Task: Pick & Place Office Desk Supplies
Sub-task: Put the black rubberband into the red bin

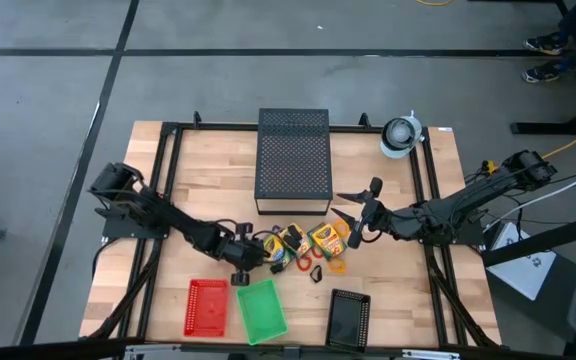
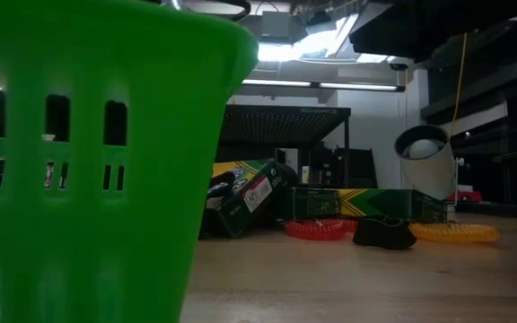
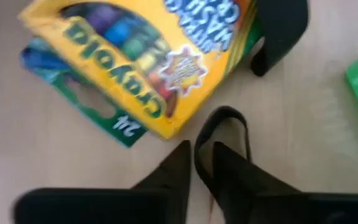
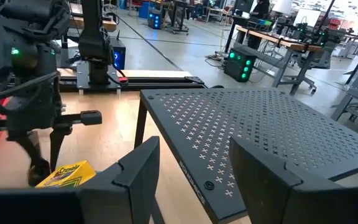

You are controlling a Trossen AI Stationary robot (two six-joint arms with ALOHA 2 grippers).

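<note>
Three yellow-and-green crayon boxes (image 1: 290, 240) (image 1: 326, 238) lie flat at mid-table, with a red ring (image 1: 303, 262), an orange ring (image 1: 336, 265) and a black loop (image 1: 318, 272) just nearer. In the left wrist view a crayon box (image 3: 142, 62) lies past a thin black ring (image 3: 229, 118) that rests flat on the wood. My left gripper (image 1: 243, 265) (image 3: 201, 149) slants down, shut on that ring; the green basket hides it in the low view. My right gripper (image 1: 353, 215) (image 4: 194, 168) hovers open and empty beside the black perforated box (image 4: 260, 130). My left gripper pinches the black ring's near side strand (image 3: 197, 140) between its two fingers. One finger (image 3: 232, 171) stands inside the ring, the other outside it. The fingers slant down from the table's left side. The ring lies on the table.
A red basket (image 1: 206, 307), a green basket (image 1: 261, 308) (image 2: 88, 161) and a black basket (image 1: 348, 318) stand along the near edge. The perforated box (image 1: 293, 160) stands at the far middle, a white cup (image 1: 401, 135) at the far right. A wide black piece (image 3: 278, 31) lies by the crayon box.
</note>
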